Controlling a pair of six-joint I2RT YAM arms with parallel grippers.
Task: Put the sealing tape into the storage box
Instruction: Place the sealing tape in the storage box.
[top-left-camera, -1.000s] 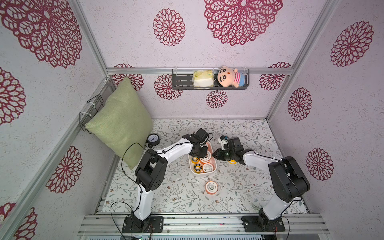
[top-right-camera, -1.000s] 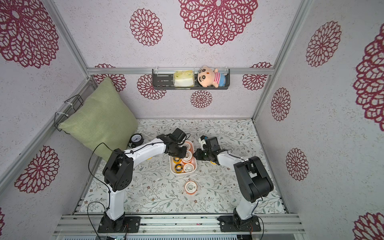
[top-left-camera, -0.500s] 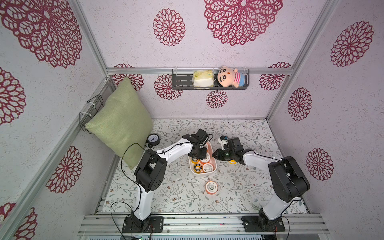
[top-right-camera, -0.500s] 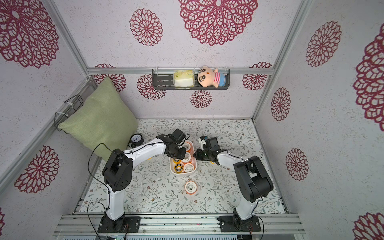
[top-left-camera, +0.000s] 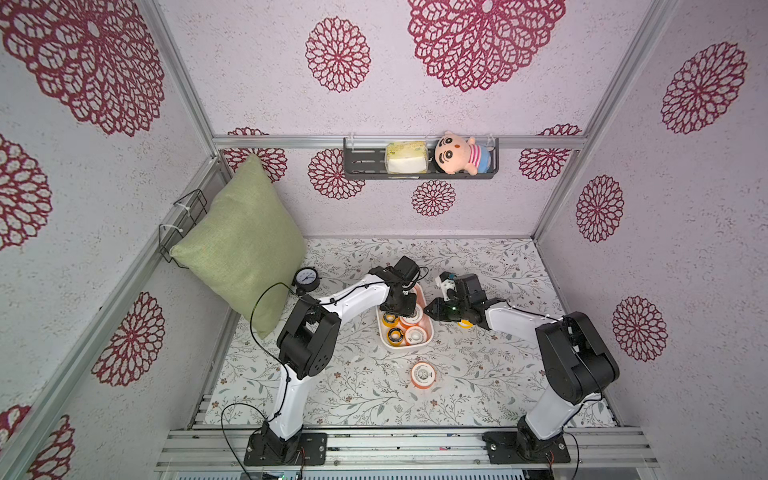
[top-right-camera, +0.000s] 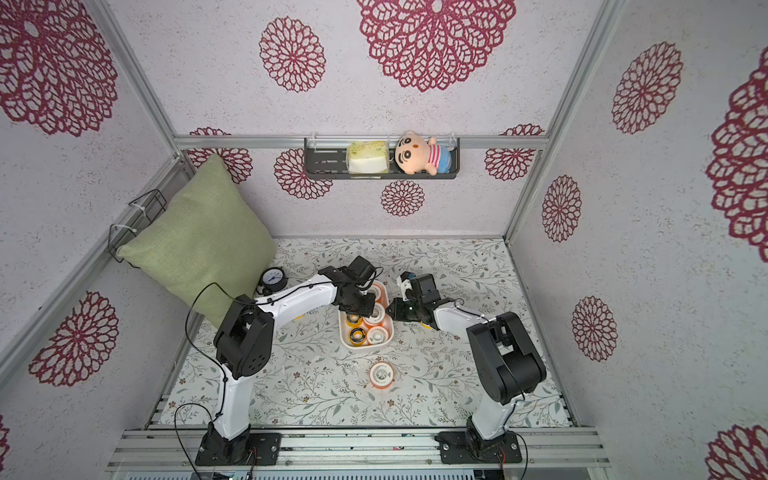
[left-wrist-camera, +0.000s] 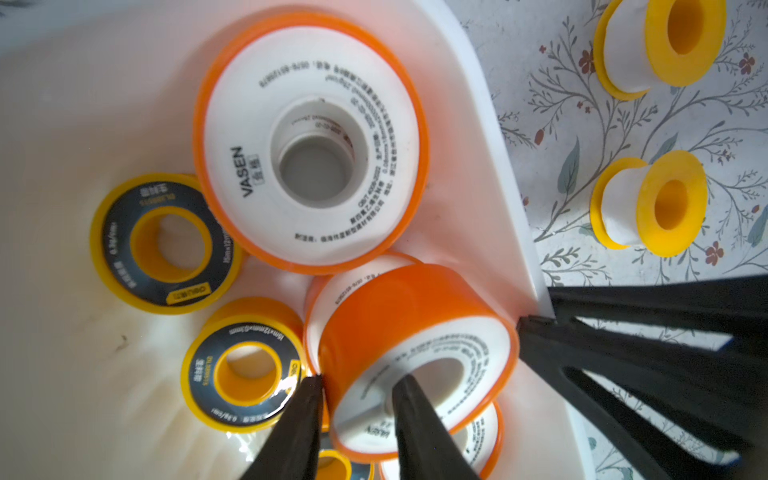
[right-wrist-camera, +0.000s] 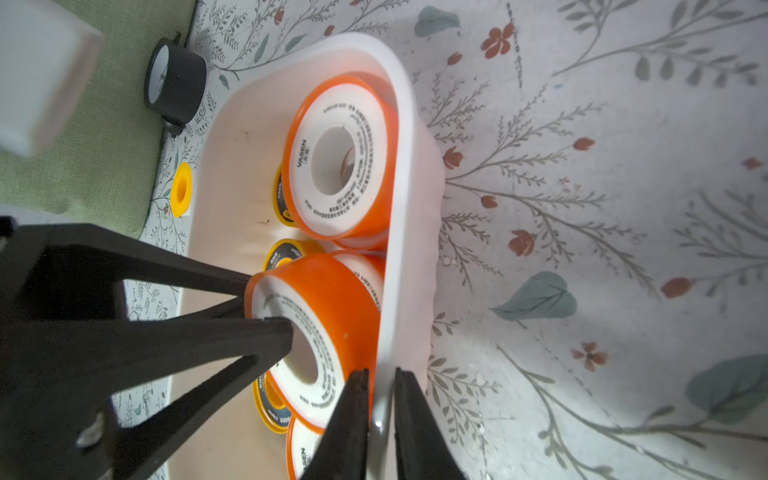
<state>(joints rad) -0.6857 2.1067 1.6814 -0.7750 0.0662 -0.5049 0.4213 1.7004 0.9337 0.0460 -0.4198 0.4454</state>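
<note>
Left gripper (left-wrist-camera: 358, 379) has barely shifted, fingers astride the tilted orange spool (left-wrist-camera: 407, 307) inside the box (left-wrist-camera: 465, 199); clenched or released, cannot tell. Right gripper (right-wrist-camera: 381, 374) pinches the box rim.

the storage box (left-wrist-camera: 486, 137) is smooth, glossy white plastic. the orange sealing tape spools (left-wrist-camera: 399, 307) have shiny plastic shells and matt white printed faces; the yellow spools (left-wrist-camera: 696, 195) look like duller plastic. the fingers (left-wrist-camera: 419, 432) are matt black. the counter (right-wrist-camera: 582, 249) carries a matt floral print. the pillow (top-left-camera: 245, 245) is coarse woven green cloth. the frame rails (top-left-camera: 291, 142) are brushed metal. the doll (top-left-camera: 457, 156) is soft plush.
</note>
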